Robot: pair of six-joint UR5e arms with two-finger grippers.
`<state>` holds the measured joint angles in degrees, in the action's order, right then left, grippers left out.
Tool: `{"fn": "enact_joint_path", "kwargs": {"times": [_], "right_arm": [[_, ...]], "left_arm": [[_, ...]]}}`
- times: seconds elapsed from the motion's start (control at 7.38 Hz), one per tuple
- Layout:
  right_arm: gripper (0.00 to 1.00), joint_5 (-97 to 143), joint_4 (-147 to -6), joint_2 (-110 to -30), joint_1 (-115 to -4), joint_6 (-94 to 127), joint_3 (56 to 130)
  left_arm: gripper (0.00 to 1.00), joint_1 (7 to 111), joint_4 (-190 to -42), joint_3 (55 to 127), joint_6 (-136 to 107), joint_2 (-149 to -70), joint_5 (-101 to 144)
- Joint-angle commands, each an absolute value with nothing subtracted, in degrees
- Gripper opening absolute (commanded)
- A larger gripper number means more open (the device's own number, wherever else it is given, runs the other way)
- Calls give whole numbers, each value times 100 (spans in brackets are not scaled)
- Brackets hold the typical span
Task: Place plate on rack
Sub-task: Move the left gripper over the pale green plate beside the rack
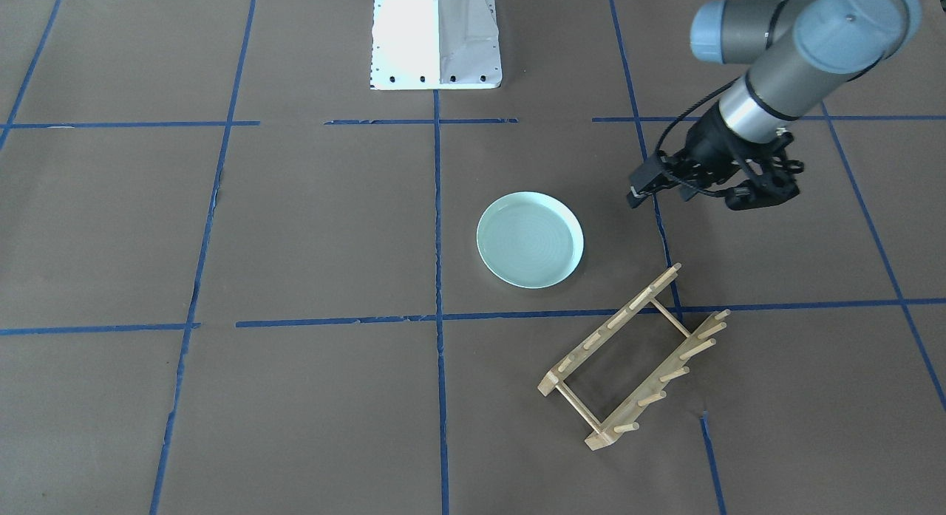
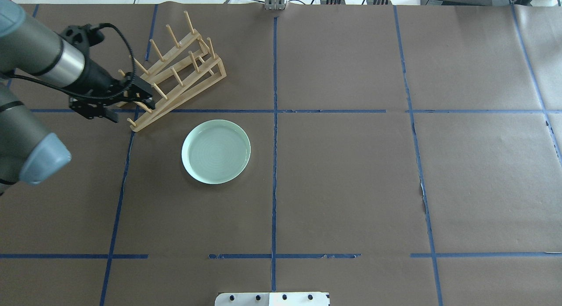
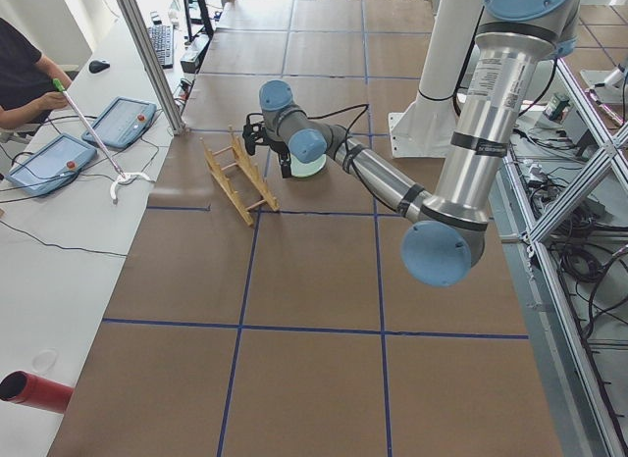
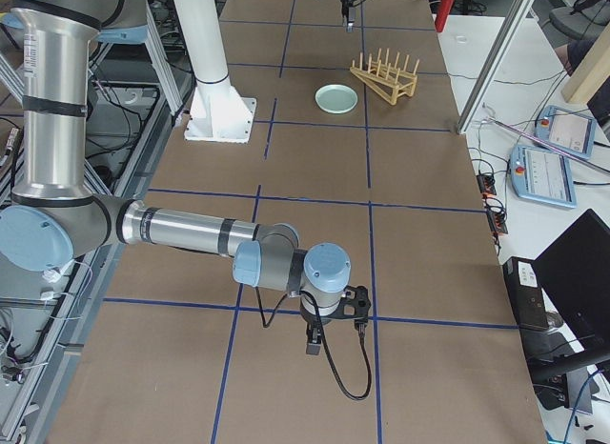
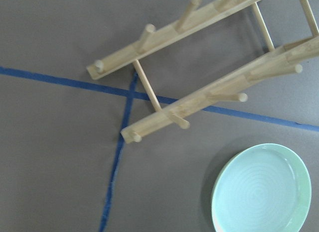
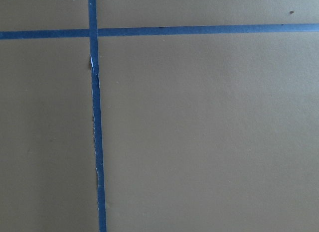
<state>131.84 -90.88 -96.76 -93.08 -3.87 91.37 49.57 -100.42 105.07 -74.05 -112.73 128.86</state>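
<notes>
**Left arm is sitting nearer the plate**

In the overhead view the plate (image 2: 216, 151) is lying flat at 4 o'clock from the left gripper (image 2: 95, 111). The rack (image 2: 175, 73) is standing at the plate's 11 o'clock, rails running 8 to 2. The right gripper (image 4: 334, 332) is hanging well apart. The left gripper is open; I cannot tell whether the right one is released or clenched.

Left gripper (image 1: 720, 182): black, on a grey arm, above the table (image 1: 295, 227); fingers wide open.
Plate (image 1: 530, 239): pale green, flat on the table, to the gripper's right and slightly nearer to the robot's white base (image 1: 436, 38); apart from the gripper.
Rack (image 1: 635, 356): light wood, beyond the gripper, farther still from the base; near the plate, not touching.
</notes>
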Motion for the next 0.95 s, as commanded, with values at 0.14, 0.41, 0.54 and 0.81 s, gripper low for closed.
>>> {"fn": "enact_joint_path", "kwargs": {"times": [0.14, 0.41, 0.54, 0.81], "right_arm": [[100, 13184, -9088, -9677, -9308, -387, 9141], [100, 13184, -9088, -9677, -9308, -387, 9141], [100, 13184, -9088, -9677, -9308, -387, 9141], [100, 13184, -9088, -9677, -9308, -387, 9141]], "left_arm": [[100, 3633, -9396, 9076, -8252, -13003, 11694], [96, 3612, -9290, 8108, -8262, -13743, 11654], [94, 3595, -9290, 7956, -8244, -13798, 11646], [90, 3508, -9308, 7683, -8087, -13956, 11278]]}}
